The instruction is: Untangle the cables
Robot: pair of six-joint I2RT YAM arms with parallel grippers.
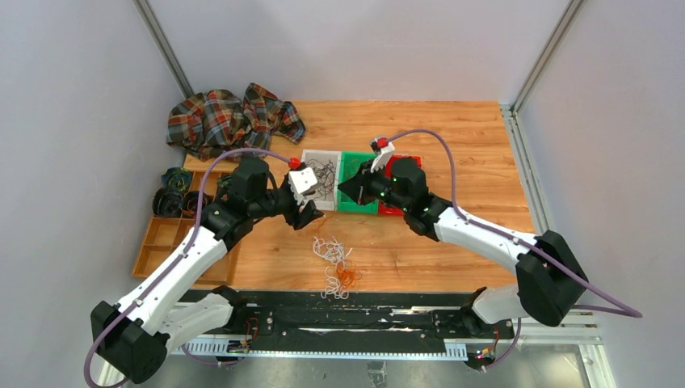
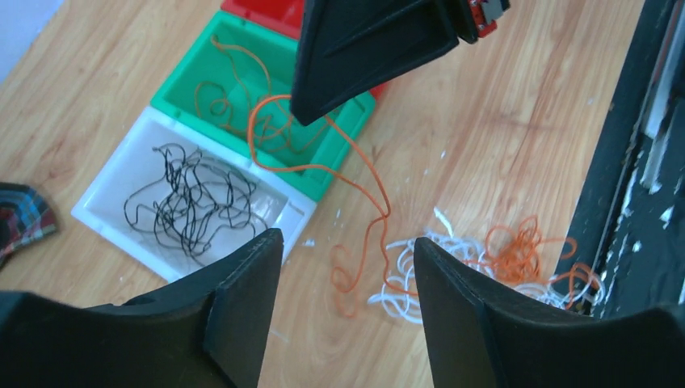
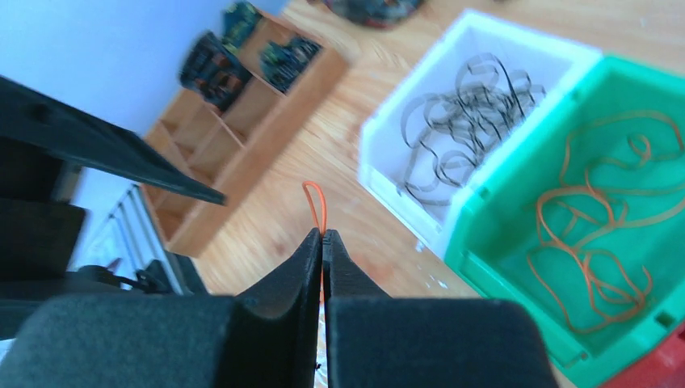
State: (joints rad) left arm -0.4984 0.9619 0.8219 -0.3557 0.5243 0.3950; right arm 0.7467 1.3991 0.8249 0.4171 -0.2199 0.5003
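I'm pinching one orange cable [image 3: 314, 198] in the closed right gripper [image 3: 323, 236] beside the green bin [image 3: 517, 174]. It's trailing limp and feather-light down to the cable pile [image 1: 339, 271]. The left gripper [image 2: 347, 242] is hanging open and empty. It looks snag-prone, so I'm favouring free ends.

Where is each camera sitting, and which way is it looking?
Top camera: high behind the bases, looking down at the table; left arm and right arm show.
Left wrist: looks down past its open left gripper at the loose cables.
Right wrist: looks along the shut right gripper, pinching an orange cable.
Both wrist views share the white bin and green bin.
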